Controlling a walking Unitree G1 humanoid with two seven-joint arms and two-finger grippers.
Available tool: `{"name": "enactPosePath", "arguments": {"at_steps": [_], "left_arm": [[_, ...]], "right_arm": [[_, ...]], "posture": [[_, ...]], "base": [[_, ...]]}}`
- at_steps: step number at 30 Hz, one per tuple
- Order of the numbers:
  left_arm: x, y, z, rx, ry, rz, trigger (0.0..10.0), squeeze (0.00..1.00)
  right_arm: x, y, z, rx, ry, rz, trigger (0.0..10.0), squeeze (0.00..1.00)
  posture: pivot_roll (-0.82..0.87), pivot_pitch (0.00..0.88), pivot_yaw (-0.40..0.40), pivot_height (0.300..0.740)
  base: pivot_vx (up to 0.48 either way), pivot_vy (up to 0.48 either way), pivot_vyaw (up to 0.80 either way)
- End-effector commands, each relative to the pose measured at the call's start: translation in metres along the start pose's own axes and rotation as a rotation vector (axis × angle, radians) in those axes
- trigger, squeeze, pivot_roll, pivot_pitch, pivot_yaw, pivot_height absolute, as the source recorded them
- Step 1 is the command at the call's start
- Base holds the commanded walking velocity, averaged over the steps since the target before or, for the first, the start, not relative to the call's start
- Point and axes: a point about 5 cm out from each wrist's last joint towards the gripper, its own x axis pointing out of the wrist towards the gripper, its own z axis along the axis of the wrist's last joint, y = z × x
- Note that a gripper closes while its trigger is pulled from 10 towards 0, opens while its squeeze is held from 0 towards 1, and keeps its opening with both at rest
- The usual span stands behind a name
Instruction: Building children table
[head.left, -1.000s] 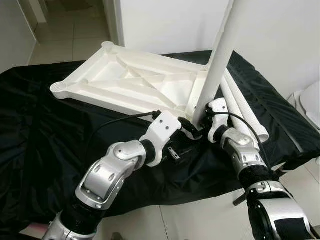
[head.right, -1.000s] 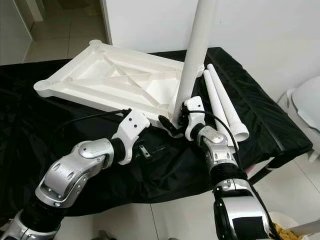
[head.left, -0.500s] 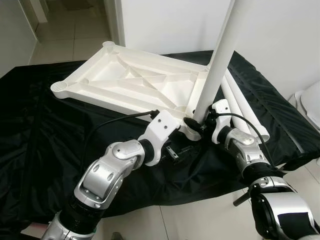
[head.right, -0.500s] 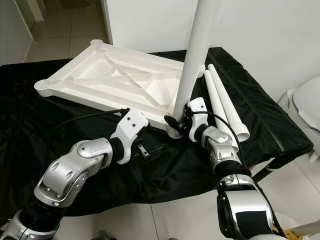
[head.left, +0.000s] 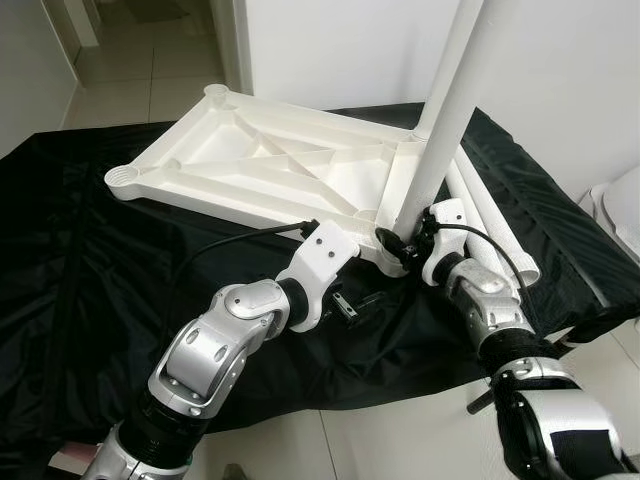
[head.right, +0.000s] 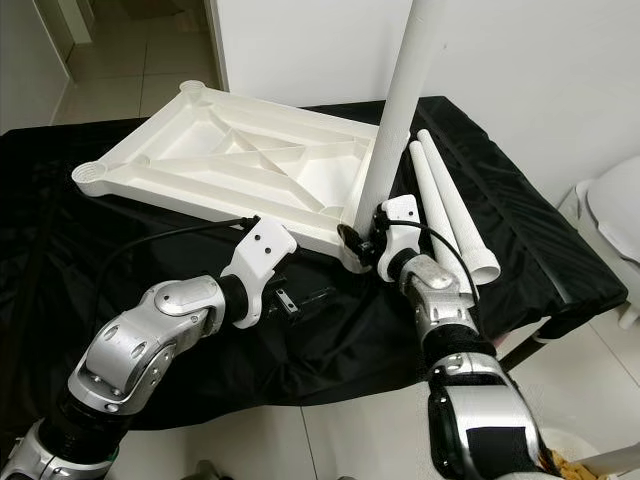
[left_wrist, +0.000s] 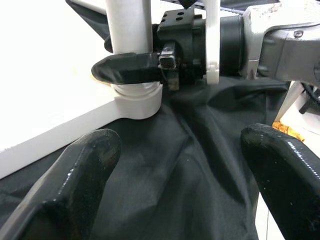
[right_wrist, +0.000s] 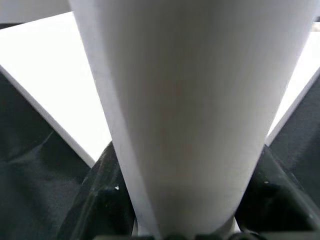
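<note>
The white tabletop (head.left: 260, 165) lies upside down on the black cloth. A white leg (head.left: 435, 130) stands nearly upright with its foot in the near right corner socket (left_wrist: 137, 97). My right gripper (head.left: 400, 243) is shut on the leg just above the socket; in the right wrist view the leg (right_wrist: 185, 100) sits between the black fingers (right_wrist: 100, 200). My left gripper (head.left: 358, 303) hovers open over the cloth just in front of that corner, holding nothing, its fingers (left_wrist: 85, 170) spread wide. Two spare legs (head.left: 488, 228) lie side by side to the right of the tabletop.
The black cloth (head.left: 90, 260) covers the whole work surface, and its front edge drops to a tiled floor. A white wall is close behind. A white rounded object (head.left: 622, 205) stands past the right edge. An open doorway is at the back left.
The foot of the leg has settled into the corner socket, and my right gripper has shifted slightly with it. The left gripper stays open in about the same place.
</note>
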Motion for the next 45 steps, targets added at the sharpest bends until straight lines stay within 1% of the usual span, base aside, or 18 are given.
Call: {"name": "enactPosePath", "arguments": {"at_steps": [1, 2, 4, 10, 11, 13, 16, 18, 20, 24, 28, 30, 31, 32, 36, 37, 42, 45], "left_arm": [[0.001, 0.001, -0.001, 0.000, 0.007, 0.012, 10.0, 0.00], [0.001, 0.001, -0.001, 0.000, 0.007, 0.012, 10.0, 0.00], [0.002, 0.001, -0.001, 0.001, 0.006, 0.008, 10.0, 0.00], [0.002, 0.001, -0.001, 0.001, 0.005, 0.009, 10.0, 0.00], [0.002, 0.001, -0.001, 0.001, 0.004, 0.008, 10.0, 0.00], [0.003, 0.001, -0.001, 0.000, 0.004, 0.007, 10.0, 0.00], [0.003, 0.001, -0.001, -0.001, 0.001, 0.009, 10.0, 0.00], [0.003, 0.000, -0.001, -0.002, 0.000, 0.009, 10.0, 0.00], [0.004, 0.000, -0.001, -0.003, 0.000, 0.009, 10.0, 0.00], [0.004, -0.001, -0.001, -0.004, 0.000, 0.007, 10.0, 0.00], [0.005, -0.001, -0.001, -0.003, -0.002, 0.003, 10.0, 0.00], [0.005, -0.002, -0.001, -0.003, -0.001, 0.001, 10.0, 0.00], [0.005, -0.002, -0.001, -0.002, -0.002, 0.000, 10.0, 0.00], [0.005, -0.002, -0.001, -0.001, -0.002, -0.001, 10.0, 0.00], [0.006, -0.002, -0.002, 0.000, -0.002, -0.002, 10.0, 0.00], [0.006, -0.002, -0.002, 0.002, -0.002, -0.003, 10.0, 0.00], [0.006, -0.003, -0.002, 0.003, -0.002, -0.005, 10.0, 0.00], [0.006, -0.003, -0.002, 0.003, 0.000, -0.007, 10.0, 0.00]], "right_arm": [[-0.002, 0.003, -0.009, 0.034, 0.035, -0.067, 0.0, 0.00], [-0.002, 0.003, -0.009, 0.034, 0.035, -0.067, 0.0, 0.00], [-0.001, 0.008, -0.013, 0.048, 0.047, -0.138, 0.0, 0.00], [0.000, 0.019, -0.014, 0.056, 0.048, -0.203, 0.0, 0.00], [0.001, 0.028, -0.013, 0.078, 0.041, -0.247, 0.0, 0.00], [0.002, 0.031, -0.012, 0.084, 0.037, -0.263, 0.0, 0.00], [0.003, 0.044, -0.011, 0.095, 0.033, -0.341, 0.0, 0.00], [0.003, 0.047, -0.012, 0.093, 0.034, -0.362, 0.0, 0.00], [0.003, 0.053, -0.011, 0.115, 0.038, -0.443, 0.0, 0.00], [0.004, 0.058, -0.010, 0.139, 0.042, -0.501, 0.0, 0.00], [0.004, 0.061, -0.005, 0.130, 0.032, -0.505, 0.0, 0.00], [0.003, 0.060, -0.005, 0.127, 0.037, -0.511, 0.0, 0.00], [0.002, 0.059, -0.006, 0.126, 0.042, -0.518, 0.9, 0.00], [0.000, 0.058, -0.007, 0.116, 0.048, -0.526, 10.0, 0.00], [-0.002, 0.054, -0.007, 0.096, 0.050, -0.539, 10.0, 0.00], [-0.003, 0.052, -0.006, 0.095, 0.037, -0.530, 10.0, 1.00], [-0.004, 0.048, -0.005, 0.098, 0.024, -0.519, 10.0, 1.00], [-0.006, 0.046, -0.007, 0.130, 0.016, -0.429, 10.0, 1.00]], "posture": [[-0.07, 0.052, 0.010, 0.740], [-0.07, 0.052, 0.010, 0.740], [-0.07, 0.052, 0.010, 0.740], [-0.07, 0.051, 0.009, 0.740], [-0.07, 0.048, 0.003, 0.740], [-0.07, 0.048, 0.003, 0.740], [-0.07, 0.045, -0.004, 0.740], [-0.07, 0.045, -0.004, 0.740], [-0.07, 0.041, -0.007, 0.740], [-0.07, 0.038, -0.008, 0.740], [-0.08, 0.035, -0.007, 0.740], [-0.08, 0.035, -0.007, 0.740], [-0.08, 0.035, -0.007, 0.740], [-0.08, 0.030, -0.009, 0.740], [-0.08, 0.027, -0.009, 0.740], [-0.08, 0.022, -0.009, 0.740], [-0.08, 0.022, -0.009, 0.740], [-0.08, 0.020, -0.012, 0.740]], "base": [[0.000, 0.000, 0.00], [0.000, 0.000, 0.00], [0.000, 0.000, 0.00], [0.000, 0.000, 0.00], [0.000, 0.000, 0.00], [0.000, 0.000, 0.00], [0.000, 0.000, 0.00], [0.000, 0.000, 0.00], [0.000, 0.000, 0.00], [0.000, 0.000, 0.00], [0.000, 0.000, 0.00], [0.000, 0.000, 0.00], [0.000, 0.000, 0.00], [0.000, 0.000, 0.00], [0.000, 0.000, 0.00], [0.000, 0.000, 0.00], [0.000, 0.000, 0.00], [0.000, 0.000, 0.00]]}}
